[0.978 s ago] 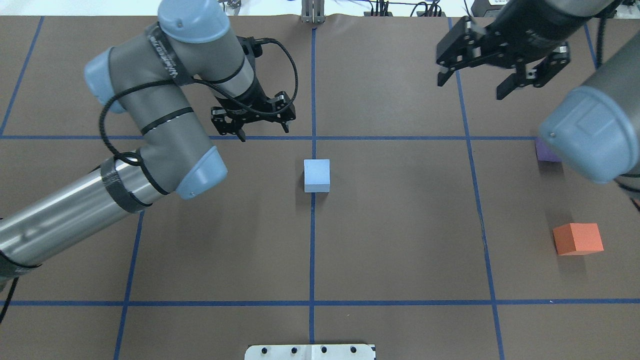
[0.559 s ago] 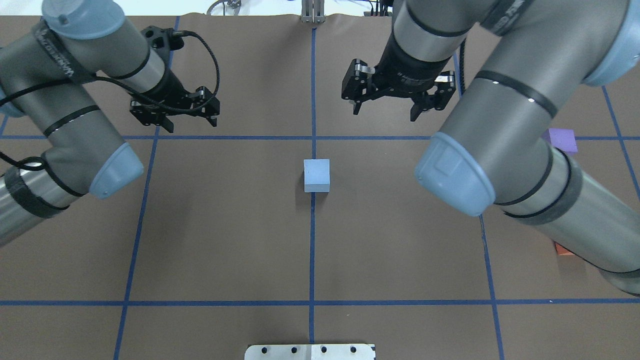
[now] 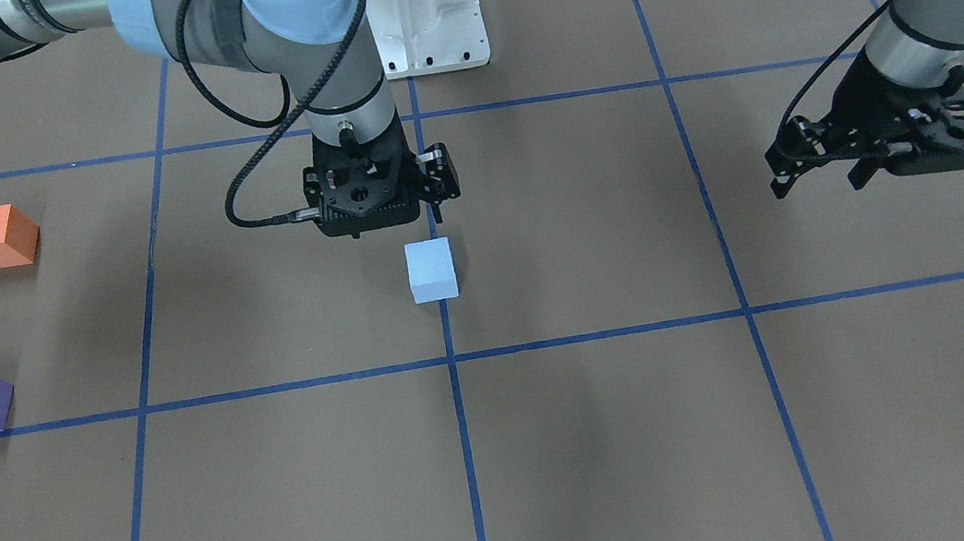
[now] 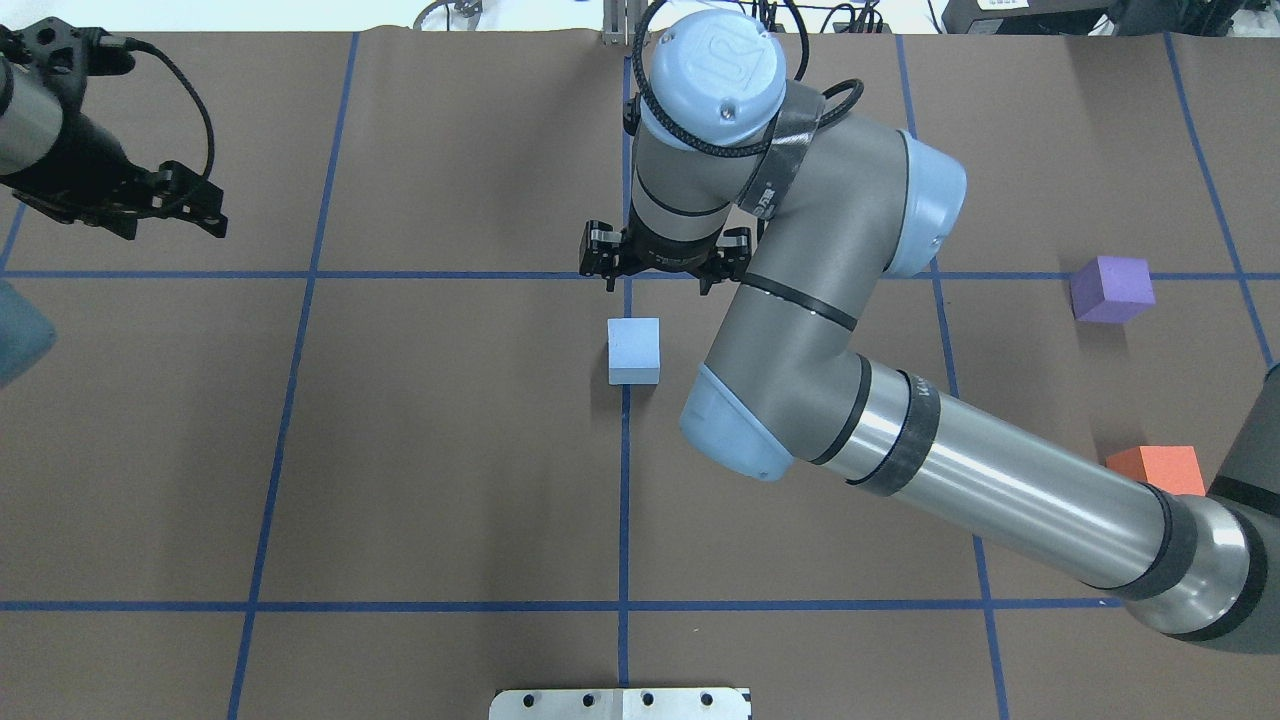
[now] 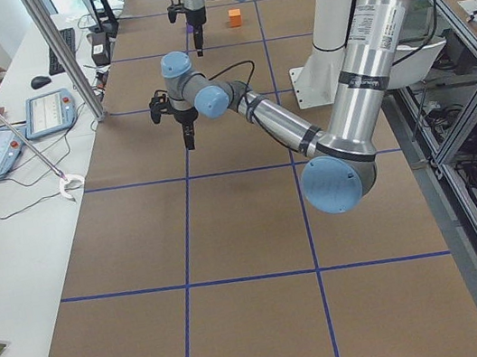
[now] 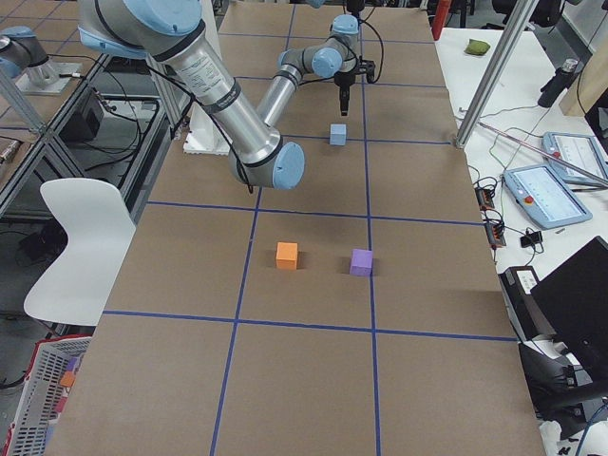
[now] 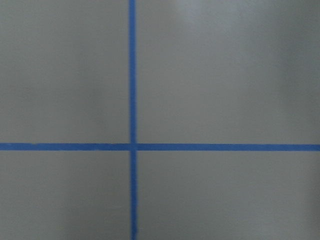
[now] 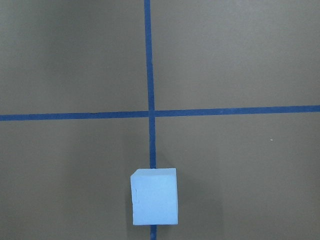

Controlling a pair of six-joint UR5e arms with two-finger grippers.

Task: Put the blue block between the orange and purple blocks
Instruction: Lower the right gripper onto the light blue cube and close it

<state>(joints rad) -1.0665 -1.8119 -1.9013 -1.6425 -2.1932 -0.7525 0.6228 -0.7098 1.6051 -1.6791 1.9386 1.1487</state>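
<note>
The light blue block (image 4: pixel 634 350) sits on the brown table at the centre line; it also shows in the front view (image 3: pixel 432 270) and low in the right wrist view (image 8: pixel 154 196). My right gripper (image 4: pixel 657 283) hangs open and empty just beyond the block, above the tape crossing, not touching it (image 3: pixel 376 208). The purple block (image 4: pixel 1111 289) and the orange block (image 4: pixel 1155 468) stand apart at the table's right side, the orange one partly behind my right arm. My left gripper (image 4: pixel 170 218) is open and empty at the far left (image 3: pixel 817 182).
Blue tape lines (image 4: pixel 624 500) divide the table into squares. The white robot base plate (image 4: pixel 620 703) is at the near edge. My right forearm (image 4: pixel 1000 490) crosses the right half of the table. An operator's bench with tablets (image 5: pixel 20 132) lies beyond the far edge.
My right arm has swung from the far right to the table's centre, just beyond the blue block. My left arm has drawn back to the left edge. The blocks have not moved.
</note>
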